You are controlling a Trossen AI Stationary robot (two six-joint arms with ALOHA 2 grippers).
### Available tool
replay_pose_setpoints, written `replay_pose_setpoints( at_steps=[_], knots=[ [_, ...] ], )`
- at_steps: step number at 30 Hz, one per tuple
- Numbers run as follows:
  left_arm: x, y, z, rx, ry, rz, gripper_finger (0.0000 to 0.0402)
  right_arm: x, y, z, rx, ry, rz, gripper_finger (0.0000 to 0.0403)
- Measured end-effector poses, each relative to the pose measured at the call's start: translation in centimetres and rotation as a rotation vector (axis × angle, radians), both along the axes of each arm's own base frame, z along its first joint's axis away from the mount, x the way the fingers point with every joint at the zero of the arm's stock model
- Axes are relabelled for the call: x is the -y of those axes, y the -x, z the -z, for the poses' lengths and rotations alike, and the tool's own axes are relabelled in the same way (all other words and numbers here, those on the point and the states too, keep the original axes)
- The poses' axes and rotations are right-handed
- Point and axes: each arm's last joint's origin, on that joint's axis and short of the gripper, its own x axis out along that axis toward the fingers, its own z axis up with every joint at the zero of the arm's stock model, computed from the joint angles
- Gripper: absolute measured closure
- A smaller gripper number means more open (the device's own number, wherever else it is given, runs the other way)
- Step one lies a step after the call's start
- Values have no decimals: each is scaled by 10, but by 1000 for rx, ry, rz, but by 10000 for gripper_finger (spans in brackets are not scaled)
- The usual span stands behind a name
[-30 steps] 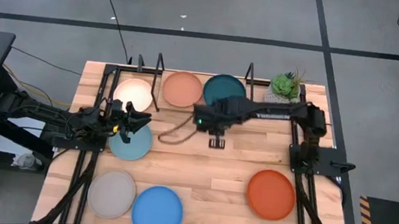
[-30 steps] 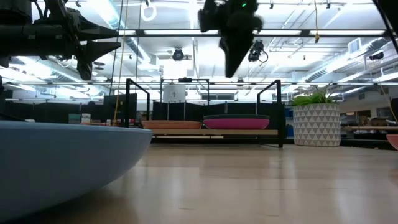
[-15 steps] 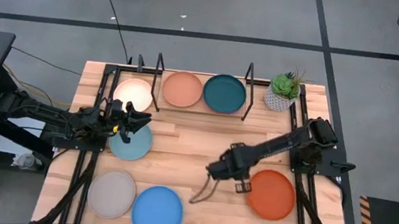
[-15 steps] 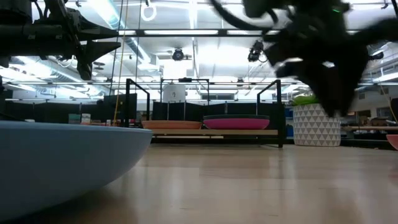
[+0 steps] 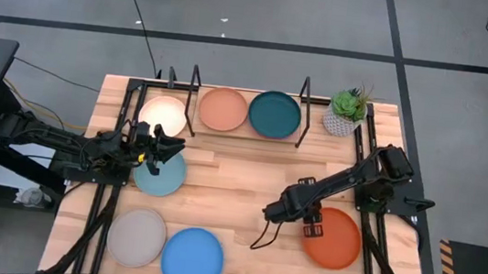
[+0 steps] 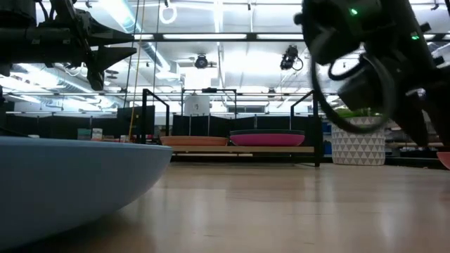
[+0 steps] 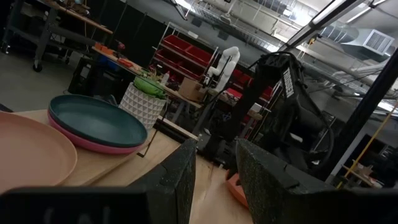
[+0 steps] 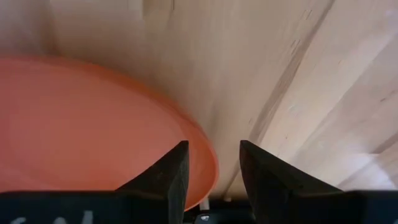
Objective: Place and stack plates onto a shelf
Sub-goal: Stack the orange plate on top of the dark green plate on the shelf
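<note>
From above, the shelf [image 5: 227, 128] at the far edge of the counter [image 5: 248, 179] carries a peach plate [image 5: 223, 109] on its left and a teal plate [image 5: 274, 113] on its right. 5 plates are not yet shelved: cream [image 5: 163, 113] at the far left, pale blue [image 5: 162, 172] just nearer, grey-beige [image 5: 136, 237] and bright blue [image 5: 192, 259] at the near edge, and orange [image 5: 332, 238] at the near right. My right gripper [image 5: 309, 227] hangs over the orange plate's left rim. My left gripper [image 5: 168, 143] waits between the cream and pale blue plates, fingers spread.

At counter height, a magenta plate [image 6: 267, 139] shows on the shelf; the teal one must sit on top of it. So I judge 3 shelved, 5 left. The bright blue plate fills the near left.

My left wrist view confirms the stack: teal on magenta, peach beside it, the potted plant [image 7: 145, 99] beyond, my fingers [image 7: 177, 177] apart and empty.

My right wrist view shows my fingers [image 8: 168, 177] parted narrowly astride the orange rim, gripping nothing yet. I judge the orange plate is my next pick.
</note>
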Motion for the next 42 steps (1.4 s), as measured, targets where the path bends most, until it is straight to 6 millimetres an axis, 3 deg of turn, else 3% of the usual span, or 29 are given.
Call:
replay_pose_setpoints(
  at_steps=[8, 13, 19, 29, 36, 42],
  knots=[
    [0, 0, 0, 0, 0, 0, 278, 3, 15, 20, -48, -18, -67, 278],
    [0, 0, 0, 0, 0, 0, 278, 7, 9, 20, 8, 19, -98, 331],
    [0, 0, 0, 0, 0, 0, 278, 25, -2, 20, 59, -6, 40, 387],
    [0, 0, 0, 0, 0, 0, 278, 82, -26, 15, 174, 129, 443, 355],
    [0, 0, 0, 0, 0, 0, 278, 112, -53, -1, 364, 153, 533, 354],
    [0, 0, 0, 0, 0, 0, 278, 124, -61, -9, 413, 146, 525, 353]
  ],
)
